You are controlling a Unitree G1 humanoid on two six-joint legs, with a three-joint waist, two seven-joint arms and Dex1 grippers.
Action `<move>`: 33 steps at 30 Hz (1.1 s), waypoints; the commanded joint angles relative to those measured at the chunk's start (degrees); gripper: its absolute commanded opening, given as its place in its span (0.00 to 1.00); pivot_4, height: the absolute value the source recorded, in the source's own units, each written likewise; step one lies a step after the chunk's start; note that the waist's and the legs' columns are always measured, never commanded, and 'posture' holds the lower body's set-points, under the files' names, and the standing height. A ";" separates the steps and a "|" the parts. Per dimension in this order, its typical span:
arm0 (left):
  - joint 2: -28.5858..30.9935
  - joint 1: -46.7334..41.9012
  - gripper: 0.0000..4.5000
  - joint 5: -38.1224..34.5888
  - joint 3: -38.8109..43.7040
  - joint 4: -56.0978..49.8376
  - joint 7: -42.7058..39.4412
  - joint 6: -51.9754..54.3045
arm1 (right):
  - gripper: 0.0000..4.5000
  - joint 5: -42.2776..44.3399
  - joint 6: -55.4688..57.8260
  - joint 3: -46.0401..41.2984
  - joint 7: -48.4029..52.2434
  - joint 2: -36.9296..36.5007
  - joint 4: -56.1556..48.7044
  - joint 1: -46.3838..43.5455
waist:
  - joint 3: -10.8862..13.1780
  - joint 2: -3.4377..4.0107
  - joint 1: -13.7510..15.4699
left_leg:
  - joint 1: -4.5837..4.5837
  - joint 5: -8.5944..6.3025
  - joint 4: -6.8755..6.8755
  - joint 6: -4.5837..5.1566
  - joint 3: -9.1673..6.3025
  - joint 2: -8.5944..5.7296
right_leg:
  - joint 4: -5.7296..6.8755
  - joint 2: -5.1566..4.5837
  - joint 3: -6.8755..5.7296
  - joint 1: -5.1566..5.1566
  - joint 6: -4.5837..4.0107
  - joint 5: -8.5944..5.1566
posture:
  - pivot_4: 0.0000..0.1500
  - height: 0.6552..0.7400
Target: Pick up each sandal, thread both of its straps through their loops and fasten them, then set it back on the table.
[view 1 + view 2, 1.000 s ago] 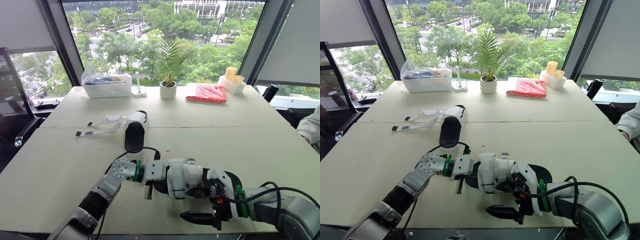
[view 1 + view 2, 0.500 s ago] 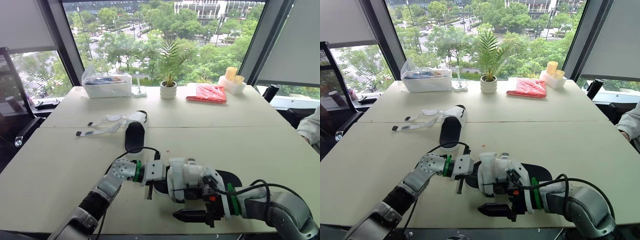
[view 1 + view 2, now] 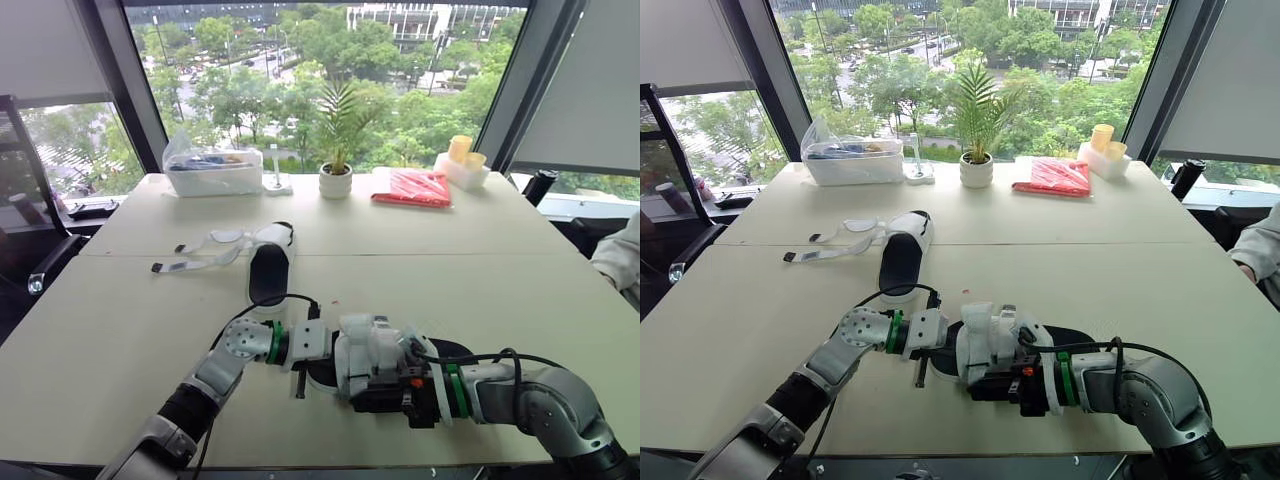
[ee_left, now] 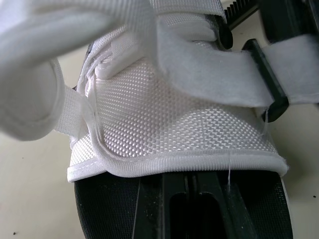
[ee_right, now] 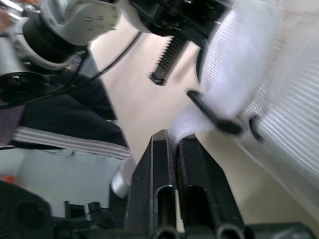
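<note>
Sandal 1 [image 3: 375, 362]: white mesh upper, black sole, well nearer than potted plant [image 3: 336, 180] | Sandal 2 [image 3: 268, 268]: straps unfastened, splayed sideways, between sandal 1 and plant

Left-centre, far sandal [image 3: 268, 270] and loose straps [image 3: 190, 264] obstruct; table [image 3: 480, 290] open rightward.

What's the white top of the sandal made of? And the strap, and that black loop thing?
Upper: looks like woven mesh fabric, matte, with a tiny grid pattern and a stitched edge.
Strap: soft, fuzzy white fabric, probably the hook-and-loop kind.
Loop: smooth and black, likely hard plastic.
Sole: black with fine bumps, maybe foam or rubber; hard to be sure.
</note>
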 commanded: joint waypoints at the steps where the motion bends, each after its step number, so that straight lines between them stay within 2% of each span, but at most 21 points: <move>1: 1.39 3.55 0.00 5.37 -3.82 5.39 -0.34 4.39 | 0.01 0.53 3.04 1.09 0.72 -3.04 -1.61 1.05 | 0.00 0.00 0.05 | -0.01 0.00 0.00 0.00 0.00 0.00 | 0.00 0.00 0.00 0.00 0.00 0.00 | 1.00 1.00; 7: 2.08 4.28 0.00 5.61 -4.15 4.37 -1.35 4.84 | 0.01 7.09 9.83 1.48 4.50 -7.01 -3.99 5.53 | 0.00 0.02 0.05 | -0.05 0.06 0.00 0.10 0.00 0.00 | -0.01 -0.01 -0.01 -0.05 0.20 -0.13 | 1.00 1.00; 12: 2.37 5.00 0.00 6.12 -4.29 3.79 -0.84 5.81 | 0.01 12.35 13.05 0.57 4.97 -9.62 -10.06 10.12 | -0.01 0.02 0.08 | -0.07 0.01 0.00 0.03 0.00 0.00 | -0.01 -0.02 -0.02 -0.05 0.24 -0.16 | 1.00 1.00; 19: 2.57 5.02 0.00 8.78 -6.31 4.53 0.51 5.05 | 0.01 21.47 13.24 -5.94 1.25 -11.43 -15.40 8.74 | -0.04 -0.01 0.40 | -0.13 -0.08 -0.01 0.25 0.00 -0.10 | -0.11 -0.12 -0.04 -0.05 0.37 -0.24 | 1.00 1.00; 23: 2.85 4.54 0.00 10.87 -8.25 6.37 0.92 3.20 | 0.01 26.20 10.53 -11.42 -0.29 -15.71 -14.88 -2.55 | 0.03 0.05 0.49 | -0.15 -0.11 0.08 0.22 0.09 -0.13 | -0.12 -0.20 -0.05 -0.04 0.37 -0.22 | 1.00 1.00; 24: 2.81 4.50 0.00 11.03 -8.35 6.53 0.96 3.06 | 0.01 26.84 10.32 -11.48 -0.73 -16.19 -14.49 -3.64 | 0.03 0.03 0.64 | -0.13 -0.11 0.10 0.21 0.11 -0.13 | -0.12 -0.22 -0.06 0.01 0.36 -0.22 | 1.00 1.00; 27: 2.57 4.31 0.00 12.03 -9.63 7.83 0.94 2.37 | 0.01 25.51 9.84 -10.23 0.04 -17.05 -9.24 -14.83 | 0.01 0.02 0.77 | -0.15 -0.12 0.06 0.20 0.11 -0.07 | -0.12 -0.26 -0.15 0.03 0.35 -0.23 | 1.00 1.00; 29: 2.46 4.08 0.00 12.46 -10.20 8.52 1.16 1.82 | 0.01 23.79 9.37 -8.94 1.02 -17.10 -7.32 -18.93 | 0.00 0.08 1.13 | -0.20 -0.12 0.07 0.21 0.18 -0.08 | -0.12 -0.33 -0.16 0.00 0.35 -0.23 | 1.00 1.00; 33: 2.74 3.36 0.00 14.06 -11.72 10.53 1.77 -0.83 | 0.01 13.86 5.23 -2.46 2.02 -12.41 3.59 -30.90 | -0.01 0.06 1.31 | -0.32 -0.09 0.11 0.26 0.22 -0.10 | -0.13 -0.36 -0.19 -0.11 0.35 -0.23 | 1.00 1.00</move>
